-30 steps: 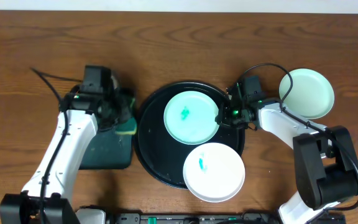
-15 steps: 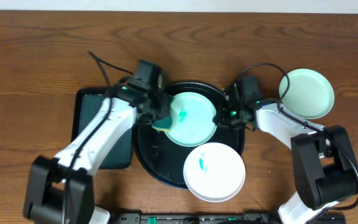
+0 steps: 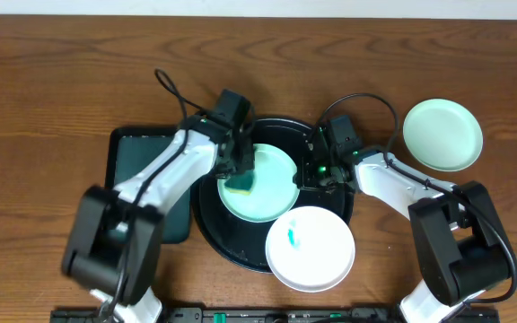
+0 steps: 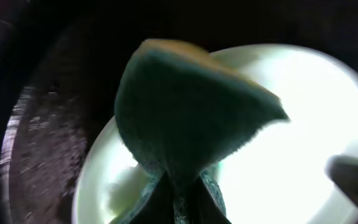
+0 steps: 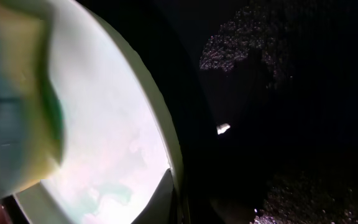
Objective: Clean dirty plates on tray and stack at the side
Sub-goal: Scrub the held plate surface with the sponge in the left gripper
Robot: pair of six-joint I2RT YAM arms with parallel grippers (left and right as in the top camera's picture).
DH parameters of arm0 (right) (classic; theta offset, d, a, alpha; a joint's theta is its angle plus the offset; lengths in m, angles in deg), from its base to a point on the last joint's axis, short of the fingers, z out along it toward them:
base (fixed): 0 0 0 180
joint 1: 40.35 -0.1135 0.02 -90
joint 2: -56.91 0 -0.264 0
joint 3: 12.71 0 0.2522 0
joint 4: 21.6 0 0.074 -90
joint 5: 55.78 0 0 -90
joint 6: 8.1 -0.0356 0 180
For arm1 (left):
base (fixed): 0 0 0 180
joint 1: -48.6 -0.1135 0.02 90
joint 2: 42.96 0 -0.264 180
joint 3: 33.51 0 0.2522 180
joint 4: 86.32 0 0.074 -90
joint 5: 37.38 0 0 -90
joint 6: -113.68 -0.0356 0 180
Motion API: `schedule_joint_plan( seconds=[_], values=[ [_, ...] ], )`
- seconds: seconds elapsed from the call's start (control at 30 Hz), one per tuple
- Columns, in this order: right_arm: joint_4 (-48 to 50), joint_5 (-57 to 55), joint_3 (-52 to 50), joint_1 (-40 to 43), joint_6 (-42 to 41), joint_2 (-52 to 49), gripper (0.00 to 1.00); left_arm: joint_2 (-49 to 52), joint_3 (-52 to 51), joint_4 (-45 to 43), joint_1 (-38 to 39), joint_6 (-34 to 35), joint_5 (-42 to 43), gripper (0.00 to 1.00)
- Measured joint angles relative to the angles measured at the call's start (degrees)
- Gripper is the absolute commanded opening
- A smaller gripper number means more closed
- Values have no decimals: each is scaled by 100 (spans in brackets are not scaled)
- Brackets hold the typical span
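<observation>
Left gripper (image 3: 237, 169), clamped on the sponge (image 4: 191, 112), is pressing the plate (image 3: 275, 193): you are wanting firm overlapping strokes while right gripper (image 3: 317, 170) is pinching the rim.

Left arm (image 3: 160, 175) and right arm (image 3: 398, 182): white shells, chunky black joints. A black cable (image 3: 170, 90) loops off each wrist, and a small green light (image 3: 317, 168) glows on the right one.

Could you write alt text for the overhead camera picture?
The left gripper presses a green-and-yellow sponge onto a mint plate in the round black tray, while the right gripper grips that plate's right rim. A white plate with a teal smear overlaps the tray's near edge; a second mint plate sits on the table, far right.
</observation>
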Motion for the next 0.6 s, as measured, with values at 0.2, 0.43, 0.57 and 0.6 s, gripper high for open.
schedule_joint_plan(
  seconds=[0.2, 0.43, 0.57, 0.6],
  values=[
    [2, 0, 0, 0, -2, 0, 1, 433, 205, 122, -13, -11, 308, 7],
    [2, -22, 0, 0, 0, 0, 1, 518, 219, 129, 46, -415, 1185, 7],
    [2, -22, 0, 0, 0, 0, 1, 590, 212, 87, 378, -529, 1744, 7],
    [2, -22, 0, 0, 0, 0, 1, 597, 205, 66, 452, -540, 1862, 7]
  ],
)
